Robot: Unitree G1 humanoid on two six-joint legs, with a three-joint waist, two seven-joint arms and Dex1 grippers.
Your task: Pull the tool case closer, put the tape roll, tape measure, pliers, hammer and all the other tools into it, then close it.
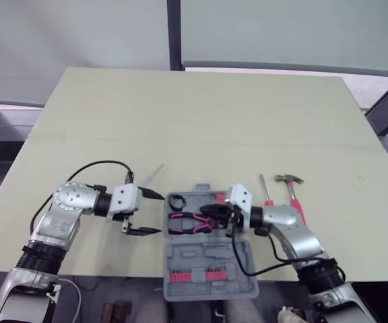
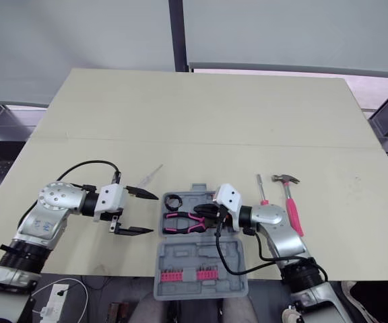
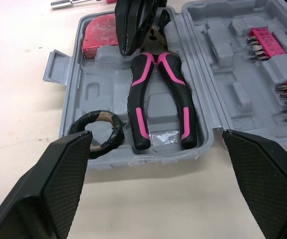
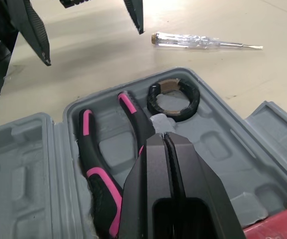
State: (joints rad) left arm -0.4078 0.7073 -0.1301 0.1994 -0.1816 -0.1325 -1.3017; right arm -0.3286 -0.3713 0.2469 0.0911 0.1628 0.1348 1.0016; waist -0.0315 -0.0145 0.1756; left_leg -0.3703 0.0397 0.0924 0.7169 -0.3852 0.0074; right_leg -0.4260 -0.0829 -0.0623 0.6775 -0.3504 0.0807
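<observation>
case [image 1: 207, 259] is being left overhanging near table [image 1: 201, 114] edge | left gripper [image 1: 160, 213] is being held wide beside it | right gripper [image 4: 164, 139] is being held pinched shut above pliers [image 1: 188, 223]

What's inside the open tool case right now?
The pliers lie in the tool case, the tape roll beside their handles, a red item at one corner, bit racks in the lid. The right claw, shut, covers the pliers' head.

My right claw [image 4: 164, 135] hides the head of the pliers [image 4: 99, 183], so I can't judge contact there.
</observation>
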